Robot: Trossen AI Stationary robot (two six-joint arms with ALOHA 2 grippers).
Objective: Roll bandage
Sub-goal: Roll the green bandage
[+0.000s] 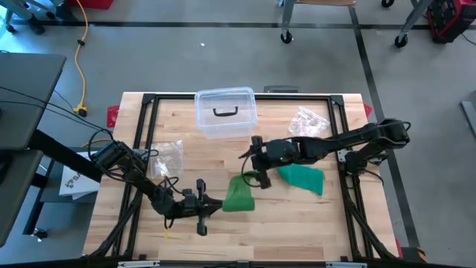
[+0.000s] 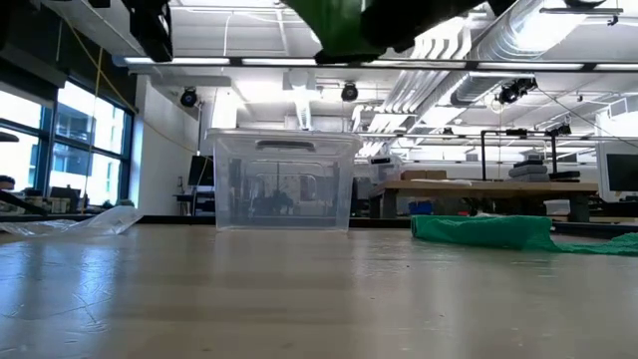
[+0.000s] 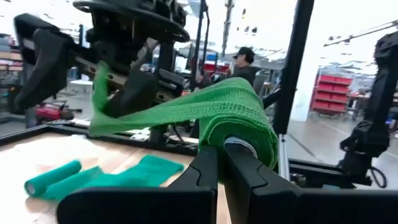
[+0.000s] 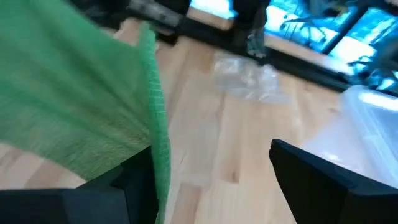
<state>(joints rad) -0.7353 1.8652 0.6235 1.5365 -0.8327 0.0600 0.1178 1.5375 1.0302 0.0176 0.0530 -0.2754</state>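
We can read no text, label, brand, number or sign anywhere; the dark marks on the white sheet (image 1: 72, 181) beside the tabletop (image 1: 297, 223) are too small to read.

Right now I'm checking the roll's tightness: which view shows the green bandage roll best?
Left wrist view: green bandage roll sits near the centre, clamped in the left gripper. High view shows it small; low view only a bit of green fabric; right wrist only loose fabric.

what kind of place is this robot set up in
Most likely a robotics lab or workshop in an industrial space. The wooden table stands on a bare concrete floor marked with tape lines, exposed ducts run along the ceiling, and red tool cabinets stand behind.
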